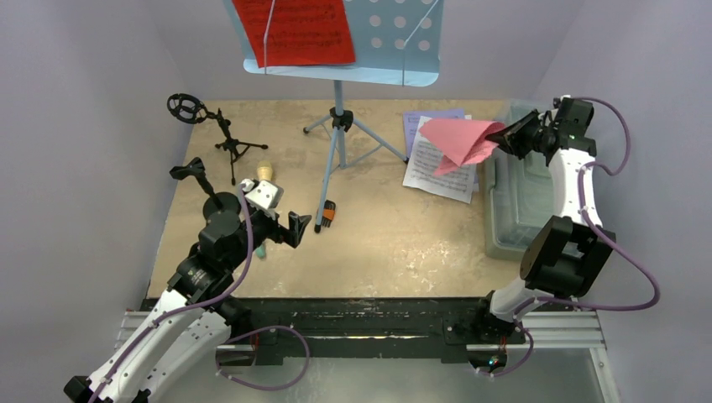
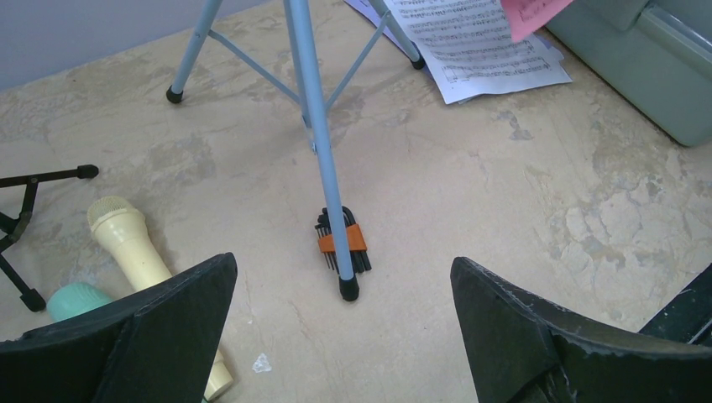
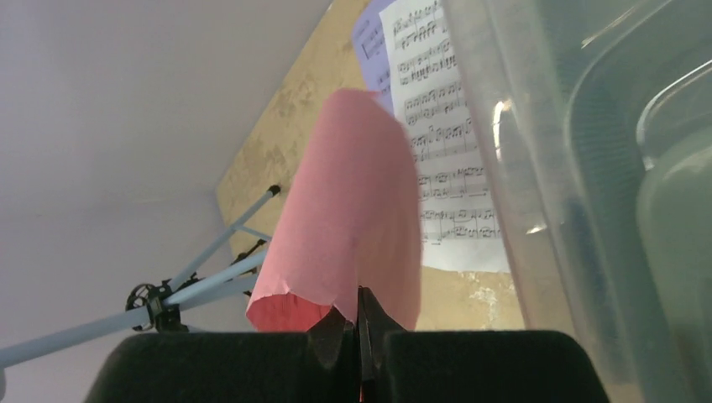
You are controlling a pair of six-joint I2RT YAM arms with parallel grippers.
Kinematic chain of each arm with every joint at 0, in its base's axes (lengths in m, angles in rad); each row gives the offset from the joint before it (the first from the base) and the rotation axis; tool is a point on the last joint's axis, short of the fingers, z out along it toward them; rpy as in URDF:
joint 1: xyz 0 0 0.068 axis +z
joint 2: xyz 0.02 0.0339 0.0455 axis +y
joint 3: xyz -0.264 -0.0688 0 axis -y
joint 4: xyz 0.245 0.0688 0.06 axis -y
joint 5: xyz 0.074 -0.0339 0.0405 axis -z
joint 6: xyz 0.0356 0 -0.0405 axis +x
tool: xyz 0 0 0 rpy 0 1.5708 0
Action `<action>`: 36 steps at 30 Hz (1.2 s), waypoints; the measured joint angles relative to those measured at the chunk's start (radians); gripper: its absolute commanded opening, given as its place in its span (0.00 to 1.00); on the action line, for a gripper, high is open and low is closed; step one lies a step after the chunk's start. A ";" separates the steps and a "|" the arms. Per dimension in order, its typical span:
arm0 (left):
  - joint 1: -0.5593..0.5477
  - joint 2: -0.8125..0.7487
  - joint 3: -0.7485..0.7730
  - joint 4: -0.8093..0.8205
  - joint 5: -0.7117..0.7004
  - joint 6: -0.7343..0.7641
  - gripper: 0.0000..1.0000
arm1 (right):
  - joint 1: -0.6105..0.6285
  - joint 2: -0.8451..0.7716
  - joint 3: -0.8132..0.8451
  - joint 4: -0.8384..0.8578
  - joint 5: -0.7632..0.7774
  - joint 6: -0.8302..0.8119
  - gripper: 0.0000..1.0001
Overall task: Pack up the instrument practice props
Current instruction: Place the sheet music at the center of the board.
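My right gripper (image 1: pixel 506 134) (image 3: pixel 361 300) is shut on a curled pink page (image 1: pixel 458 138) (image 3: pixel 353 218), held in the air beside the tub's far left corner. White and purple sheets (image 1: pixel 437 168) lie on the table under it. The light-blue tripod (image 1: pixel 337 143) carries a perforated tray (image 1: pixel 403 38) with a red page (image 1: pixel 294 29). My left gripper (image 1: pixel 292 228) (image 2: pixel 342 262) hangs open and empty above the table. A yellow microphone (image 2: pixel 134 248) and a mint-green one (image 2: pixel 80 300) lie by its left finger. A black microphone tripod and a black round-based stand are at the far left.
A translucent grey tub (image 1: pixel 512 210) (image 3: pixel 588 168) sits along the table's right edge. A set of black hex keys in an orange holder (image 2: pixel 342 239) lies at the tripod's near foot. Walls close in on both sides.
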State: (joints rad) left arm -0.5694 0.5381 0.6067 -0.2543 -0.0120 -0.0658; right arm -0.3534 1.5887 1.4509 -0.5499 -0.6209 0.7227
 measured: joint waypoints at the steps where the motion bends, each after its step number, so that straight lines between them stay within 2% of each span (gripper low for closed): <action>1: 0.000 0.000 0.000 0.000 0.000 0.000 1.00 | 0.004 0.000 -0.005 -0.003 0.005 0.003 0.02; 9: 0.001 0.001 0.000 0.002 0.000 0.000 1.00 | 0.101 -0.043 -0.049 -0.026 -0.010 0.010 0.02; 13: 0.001 0.002 0.000 0.002 0.000 0.000 1.00 | 0.113 -0.080 -0.049 -0.018 -0.030 0.023 0.02; 17: 0.001 0.001 0.000 0.002 0.000 0.000 1.00 | 0.119 -0.020 -0.005 -0.009 -0.044 -0.003 0.03; 25: 0.002 0.001 0.000 0.003 0.000 0.000 1.00 | 0.206 0.244 0.166 -0.123 -0.016 -0.319 0.05; 30: 0.003 0.002 0.000 0.003 0.000 0.000 1.00 | 0.251 0.296 0.247 -0.200 0.048 -0.507 0.07; 36: 0.006 0.002 0.000 0.003 0.000 0.000 1.00 | 0.257 0.310 0.266 -0.233 0.146 -0.658 0.14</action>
State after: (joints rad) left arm -0.5636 0.5396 0.6067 -0.2512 -0.0120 -0.0658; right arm -0.0967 1.8984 1.7164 -0.7826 -0.4747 0.0643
